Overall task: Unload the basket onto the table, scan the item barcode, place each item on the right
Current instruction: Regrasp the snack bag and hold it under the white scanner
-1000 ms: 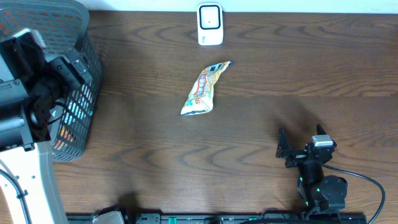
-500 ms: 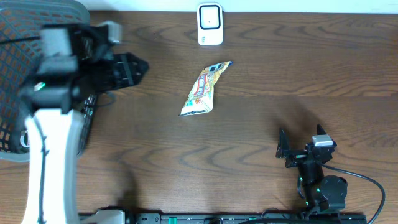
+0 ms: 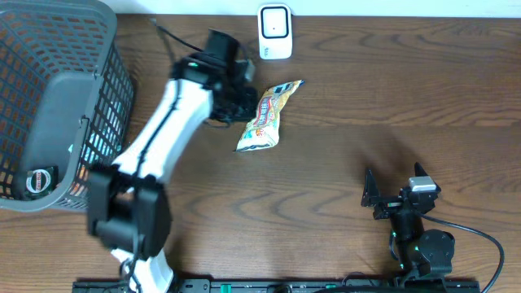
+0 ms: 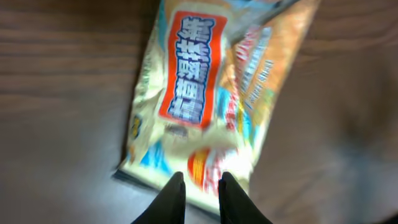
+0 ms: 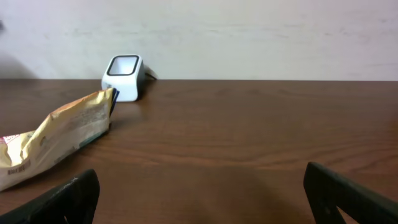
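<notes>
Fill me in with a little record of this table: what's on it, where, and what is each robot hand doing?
Item: snack packet, lying flat mid-table
Scanner: white scanner, at the far edge, apart from the packet
Basket: grey mesh basket, at the left end
Left arm: left gripper in the air above the packet, fingers close together; they don't pinch it
Right arm: right gripper wide open, holding nothing, near side

left arm [image 3: 163, 138]: was white links with black joints
right arm [image 3: 411, 220]: was black, green lights, trailing black cable [image 3: 480, 238]
fingers [image 4: 173, 198]: were black, tapered
</notes>
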